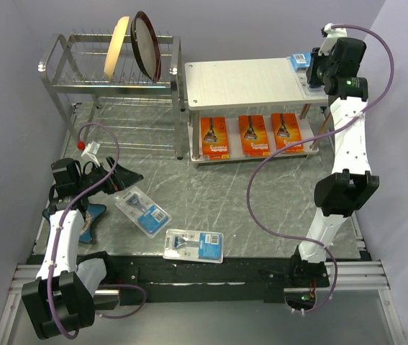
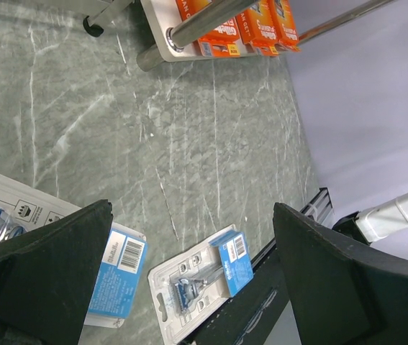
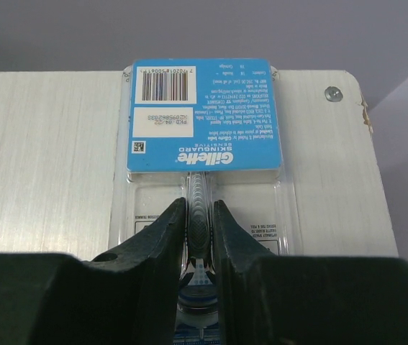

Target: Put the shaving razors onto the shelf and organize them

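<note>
The right hand (image 3: 200, 223) is up at the right end of the shelf (image 1: 239, 83), its two fingers pinched on the raised clear blister of a blue-and-white razor pack (image 3: 204, 129). The pack lies lengthwise over the pale top board, its barcode end pointing away from the hand and reaching just past the board's far edge. Whether it rests flat on the board or hangs just above it cannot be told. On the lower tier three orange packs sit side by side, faces up: the left orange pack (image 1: 215, 136), the middle orange pack (image 1: 254, 134) and the right orange pack (image 1: 287, 131). Two more clear packs lie flat on the marbled worktop (image 1: 261, 194) – the angled clear pack (image 1: 142, 210) near the left arm, and the front clear pack (image 1: 193, 245) close to the near edge, a little to its right. The left hand (image 2: 193, 215) hovers above the worktop with its fingers spread wide and nothing between them; in its wrist view one finger overlaps the angled clear pack. A chrome dish rack (image 1: 110, 79) holding two plates stands left of the shelf.
</note>
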